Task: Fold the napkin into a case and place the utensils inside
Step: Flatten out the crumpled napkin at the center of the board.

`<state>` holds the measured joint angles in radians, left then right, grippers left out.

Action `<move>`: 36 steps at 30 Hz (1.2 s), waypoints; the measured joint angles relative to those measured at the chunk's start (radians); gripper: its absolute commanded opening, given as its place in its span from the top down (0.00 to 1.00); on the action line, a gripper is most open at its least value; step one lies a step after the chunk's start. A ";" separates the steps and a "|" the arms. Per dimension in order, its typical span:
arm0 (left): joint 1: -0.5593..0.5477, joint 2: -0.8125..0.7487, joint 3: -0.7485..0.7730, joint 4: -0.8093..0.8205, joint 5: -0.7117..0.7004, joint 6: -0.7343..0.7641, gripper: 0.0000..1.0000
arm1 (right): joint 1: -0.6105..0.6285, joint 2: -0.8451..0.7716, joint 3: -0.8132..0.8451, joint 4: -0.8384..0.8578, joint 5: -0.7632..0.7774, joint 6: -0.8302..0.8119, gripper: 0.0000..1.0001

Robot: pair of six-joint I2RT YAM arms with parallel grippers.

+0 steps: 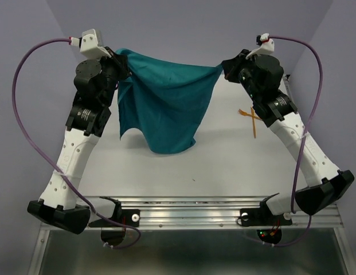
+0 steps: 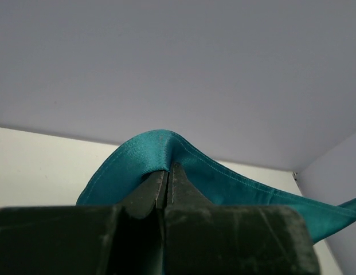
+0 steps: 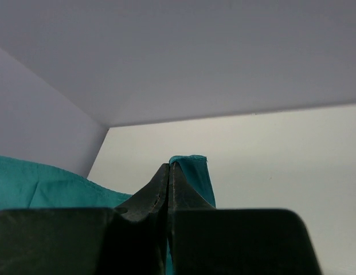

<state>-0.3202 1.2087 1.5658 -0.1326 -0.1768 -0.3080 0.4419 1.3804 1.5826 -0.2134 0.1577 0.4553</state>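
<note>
top external: white table (image 1: pixel 223 166), lavender walls (image 1: pixel 178 26), left and right jaws clamped tight on the hanging napkin (image 1: pixel 166 109).

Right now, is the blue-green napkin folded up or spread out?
Spread out. The napkin hangs open like a curtain, with one top corner pinched by the left gripper and the other by the right gripper.

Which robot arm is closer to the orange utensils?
Right. The right arm runs just beside the utensils; the left arm is on the other side of the napkin, far away.
</note>
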 measured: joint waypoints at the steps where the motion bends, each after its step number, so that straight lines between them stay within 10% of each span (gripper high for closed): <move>1: 0.006 0.018 0.000 0.013 0.009 0.000 1.00 | 0.000 0.012 0.007 0.014 0.022 -0.013 0.99; 17: 0.158 0.353 0.235 0.053 0.264 -0.002 1.00 | -0.107 0.381 0.358 0.127 0.069 -0.097 0.99; 30: 0.161 -0.039 -0.280 0.300 0.363 0.013 0.99 | -0.094 -0.069 -0.213 0.396 -0.051 -0.037 0.99; 32: 0.163 -0.071 -0.426 0.314 0.364 -0.011 0.77 | -0.094 -0.107 -0.333 0.407 -0.072 -0.016 0.99; 33: 0.165 -0.079 -0.475 0.315 0.363 -0.027 0.41 | -0.095 -0.118 -0.397 0.400 -0.082 -0.004 0.96; 36: 0.168 -0.091 -0.677 0.290 0.356 -0.094 0.06 | -0.097 -0.127 -0.563 0.383 -0.112 0.032 0.56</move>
<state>-0.1520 1.1175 0.8886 0.1570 0.1791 -0.4023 0.3450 1.2530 1.0195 0.1692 0.0456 0.4877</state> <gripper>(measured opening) 0.658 0.109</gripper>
